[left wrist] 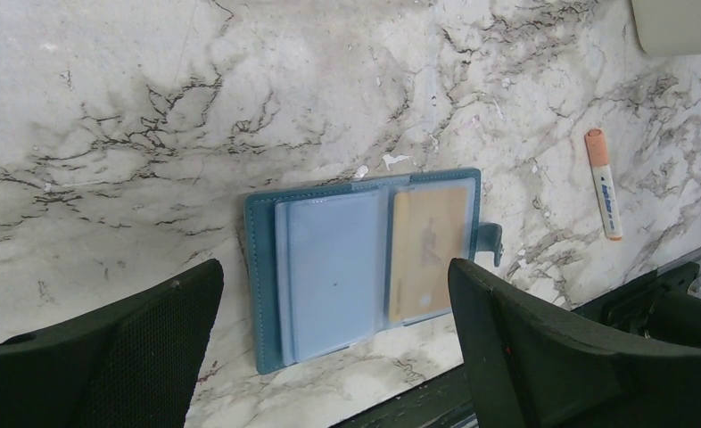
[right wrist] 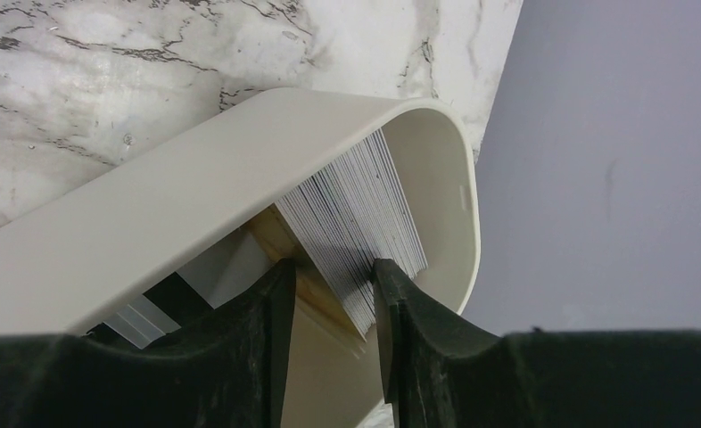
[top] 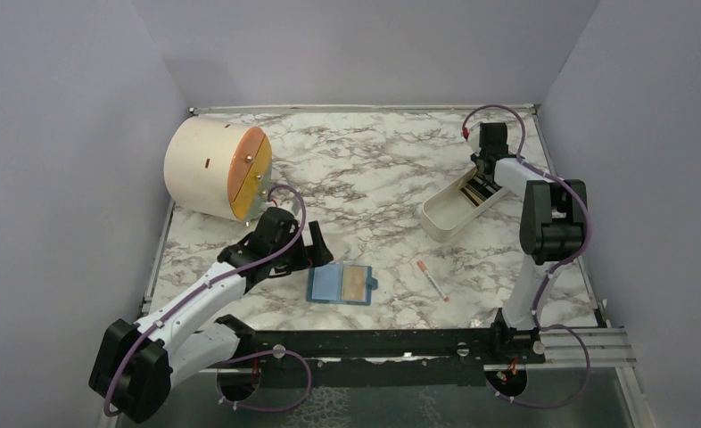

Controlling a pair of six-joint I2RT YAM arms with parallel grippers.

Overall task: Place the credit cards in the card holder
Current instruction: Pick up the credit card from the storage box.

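The teal card holder [top: 340,285] lies open and flat on the marble near the front, and in the left wrist view [left wrist: 329,267] its pale blue sleeves show. A gold credit card [left wrist: 427,254] sits in its right sleeve. My left gripper [top: 318,254] is open and empty, just left of the holder and low over it [left wrist: 334,267]. My right gripper [top: 482,183] reaches into the white oblong tray [top: 441,218]. In the right wrist view its fingertips [right wrist: 329,267] are closing on part of a leaning stack of grey, white and gold credit cards [right wrist: 356,205].
A cream drum with an orange face [top: 213,169] stands at the back left. A thin white-and-red pen-like stick [top: 432,279] lies right of the holder and shows in the left wrist view [left wrist: 604,183]. A black rail runs along the table's front edge [top: 374,339].
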